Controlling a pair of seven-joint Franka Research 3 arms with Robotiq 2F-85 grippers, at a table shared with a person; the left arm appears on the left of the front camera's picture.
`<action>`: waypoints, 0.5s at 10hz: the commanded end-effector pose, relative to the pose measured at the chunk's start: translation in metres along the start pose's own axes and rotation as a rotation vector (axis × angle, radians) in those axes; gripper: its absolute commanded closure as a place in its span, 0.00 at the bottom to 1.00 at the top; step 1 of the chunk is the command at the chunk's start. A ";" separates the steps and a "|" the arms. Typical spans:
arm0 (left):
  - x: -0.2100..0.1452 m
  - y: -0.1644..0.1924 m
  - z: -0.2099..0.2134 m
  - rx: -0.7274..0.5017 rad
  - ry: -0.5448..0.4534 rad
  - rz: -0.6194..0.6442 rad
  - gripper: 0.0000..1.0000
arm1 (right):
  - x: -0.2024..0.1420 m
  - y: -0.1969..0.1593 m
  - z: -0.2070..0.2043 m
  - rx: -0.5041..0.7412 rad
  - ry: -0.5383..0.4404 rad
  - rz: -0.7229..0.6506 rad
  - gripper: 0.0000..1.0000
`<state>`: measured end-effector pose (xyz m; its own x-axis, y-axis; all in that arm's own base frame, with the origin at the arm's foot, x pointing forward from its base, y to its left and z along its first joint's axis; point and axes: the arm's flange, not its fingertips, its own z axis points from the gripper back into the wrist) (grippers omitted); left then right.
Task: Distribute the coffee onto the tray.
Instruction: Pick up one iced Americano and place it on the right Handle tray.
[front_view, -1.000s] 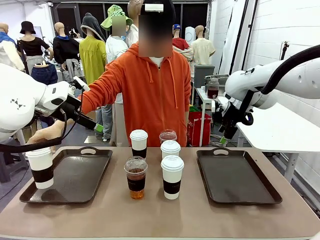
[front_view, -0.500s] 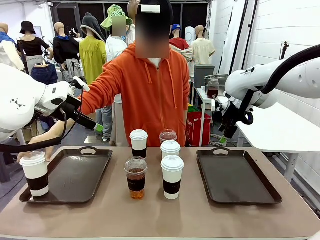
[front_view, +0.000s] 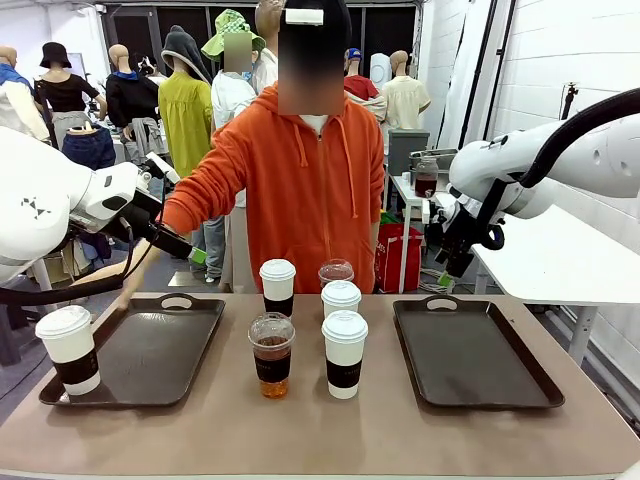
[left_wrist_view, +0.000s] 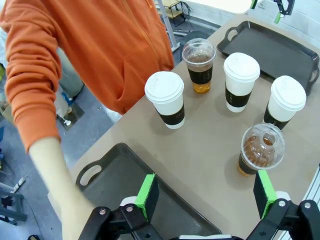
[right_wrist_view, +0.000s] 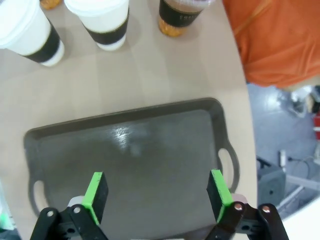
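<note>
left hand (left_wrist_view: 205, 194) and right hand (right_wrist_view: 157, 195) both spread, gripping nothing; one white cup (front_view: 68, 350) on lower-left tray (front_view: 170, 350), five other cups (front_view: 344, 352) mid-frame on counter (front_view: 300, 430).

Dark tray (right_wrist_view: 130, 150) under wide-spread right tool (right_wrist_view: 156, 187), two white cups (right_wrist_view: 30, 32), clear cup (right_wrist_view: 179, 17), orange hoodie (right_wrist_view: 285, 40) beyond

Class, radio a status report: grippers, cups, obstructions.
Left gripper, right gripper open, empty. One cup on left tray, five cups mid-table. Person's arm beside tray.

Bright, even indoor light, a soft glare on the tray (right_wrist_view: 122, 134), and the person's forearm (left_wrist_view: 52, 170) blurred.
</note>
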<state>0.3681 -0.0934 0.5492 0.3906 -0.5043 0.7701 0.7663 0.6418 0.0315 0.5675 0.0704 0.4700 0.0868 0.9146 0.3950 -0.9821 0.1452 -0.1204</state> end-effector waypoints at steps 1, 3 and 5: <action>-0.002 0.001 -0.001 -0.008 -0.005 0.005 0.00 | -0.011 -0.029 -0.018 0.051 -0.079 0.061 0.00; -0.002 0.001 -0.001 -0.008 -0.005 0.005 0.00 | -0.020 -0.045 -0.034 0.054 -0.099 0.058 0.00; -0.002 0.001 -0.001 -0.008 -0.005 0.005 0.00 | -0.033 -0.055 -0.051 0.093 -0.175 0.047 0.00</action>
<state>0.3681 -0.0934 0.5493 0.3907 -0.5043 0.7701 0.7661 0.6419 0.0317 0.6181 0.0547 0.4186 0.0402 0.8750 0.4825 -0.9923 0.0914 -0.0831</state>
